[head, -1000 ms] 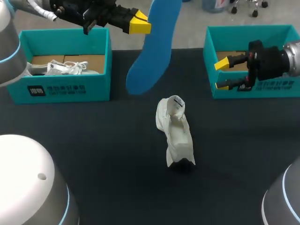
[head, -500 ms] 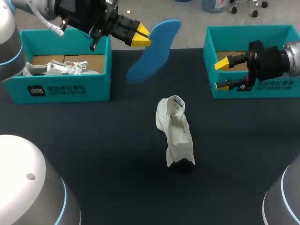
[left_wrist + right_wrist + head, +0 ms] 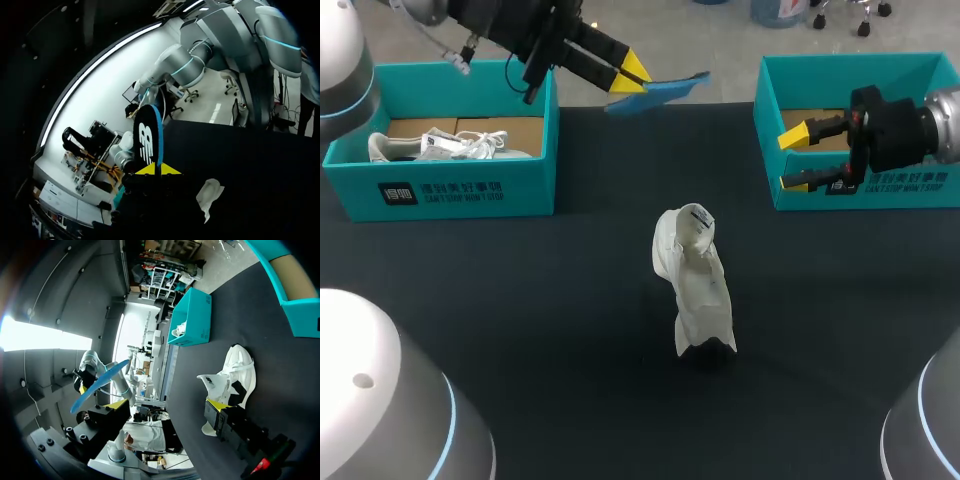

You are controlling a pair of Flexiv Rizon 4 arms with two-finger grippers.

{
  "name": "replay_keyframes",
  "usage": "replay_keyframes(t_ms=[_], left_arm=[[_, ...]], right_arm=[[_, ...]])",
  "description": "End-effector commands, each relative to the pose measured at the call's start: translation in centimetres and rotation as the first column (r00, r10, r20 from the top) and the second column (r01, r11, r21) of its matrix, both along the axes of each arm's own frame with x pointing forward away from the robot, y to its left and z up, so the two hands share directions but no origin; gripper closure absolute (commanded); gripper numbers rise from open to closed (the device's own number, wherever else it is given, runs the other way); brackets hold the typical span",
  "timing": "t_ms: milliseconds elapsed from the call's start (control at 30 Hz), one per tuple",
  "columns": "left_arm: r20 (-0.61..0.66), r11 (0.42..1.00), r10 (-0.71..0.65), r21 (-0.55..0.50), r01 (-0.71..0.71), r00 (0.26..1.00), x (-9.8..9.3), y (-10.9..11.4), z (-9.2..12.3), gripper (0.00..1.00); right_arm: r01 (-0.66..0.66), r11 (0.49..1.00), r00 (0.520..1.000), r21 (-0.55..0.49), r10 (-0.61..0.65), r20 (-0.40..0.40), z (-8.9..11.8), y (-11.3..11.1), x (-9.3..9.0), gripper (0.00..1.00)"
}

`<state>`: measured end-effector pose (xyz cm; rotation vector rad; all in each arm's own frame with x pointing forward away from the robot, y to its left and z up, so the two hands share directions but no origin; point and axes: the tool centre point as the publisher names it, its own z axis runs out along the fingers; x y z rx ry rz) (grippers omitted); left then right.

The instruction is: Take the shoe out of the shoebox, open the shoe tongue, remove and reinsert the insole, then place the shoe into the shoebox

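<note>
Between left gripper (image 3: pixel 630 72) tips: blue insole (image 3: pixel 660 92), pinched edge-on; both yellow tips closed tight on it from 2 sides.
Insole reach: most of it sticks out ahead of the tips, held up in the air, touching nothing else.
Right gripper (image 3: pixel 798 158): jaws wide apart, nothing btwn them, no contact w/ anything.
Right shoebox (image 3: pixel 860 75): teal, right behind the right tips in head view; can't tell if touching.
Shoe (image 3: pixel 695 290): white, on dark table (image 3: pixel 520 300), tongue lifted; well apart from both grippers, out ahead of right tips, low and off to one side of left tips.
Left shoebox (image 3: pixel 450 185): teal, beside left gripper; 2nd white shoe (image 3: pixel 430 145) inside.
</note>
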<state>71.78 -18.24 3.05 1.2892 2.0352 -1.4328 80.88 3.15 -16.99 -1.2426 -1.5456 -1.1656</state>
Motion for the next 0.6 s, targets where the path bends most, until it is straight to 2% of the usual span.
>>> replay_keyframes(t_ms=[33, 100, 133, 233, 267, 300, 333, 400, 500, 600], left_arm=[[0.056, 1.000, 0.009, 0.023, -0.010, 0.998, 0.0, 0.0, -0.8, 1.00], [0.162, 0.999, -0.021, 0.050, 0.013, 0.987, 0.5, 0.0, -2.6, 1.00], [0.156, 0.998, -0.022, 0.054, 0.014, 0.988, 0.8, 0.1, -3.3, 1.00], [0.307, 0.995, -0.040, 0.100, 0.009, 0.951, 1.6, -0.1, -5.0, 1.00], [0.329, 0.999, -0.015, 0.049, -0.001, 0.944, 1.8, -0.2, -5.3, 1.00], [0.381, 0.999, -0.017, 0.045, 0.000, 0.924, 2.0, -0.2, -5.5, 1.00], [0.466, 0.996, -0.036, 0.091, -0.007, 0.884, 2.1, -0.3, -6.1, 1.00], [0.548, 0.994, -0.059, 0.107, 0.000, 0.835, 2.2, -0.4, -6.9, 1.00], [0.711, 0.987, -0.103, 0.161, -0.018, 0.696, 2.3, -0.5, -8.5, 1.00], [0.711, 0.987, -0.103, 0.161, -0.018, 0.696, 2.3, -0.5, -8.5, 1.00]], right_arm=[[0.000, 1.000, 1.000, -0.002, 0.000, 0.000, 0.0, 0.1, 0.1, 0.00], [0.000, 1.000, 1.000, -0.002, 0.000, 0.000, 0.0, 0.1, 0.1, 0.00], [0.000, 1.000, 1.000, -0.002, 0.000, 0.000, 0.0, 0.1, 0.1, 0.00], [0.000, 1.000, 1.000, -0.002, 0.000, 0.000, 0.0, 0.1, 0.1, 0.00], [0.000, 1.000, 1.000, -0.002, 0.000, 0.000, 0.0, 0.1, 0.1, 0.00], [0.000, 1.000, 1.000, -0.002, 0.000, 0.000, 0.0, 0.1, 0.1, 0.00], [0.000, 1.000, 1.000, -0.002, 0.000, 0.000, 0.0, 0.1, 0.1, 0.00], [0.000, 1.000, 1.000, -0.002, 0.000, 0.000, 0.0, 0.1, 0.1, 0.00], [0.000, 1.000, 1.000, -0.002, 0.000, 0.000, 0.0, 0.1, 0.1, 0.00], [0.000, 1.000, 1.000, -0.002, 0.000, 0.000, 0.0, 0.1, 0.1, 0.00]])
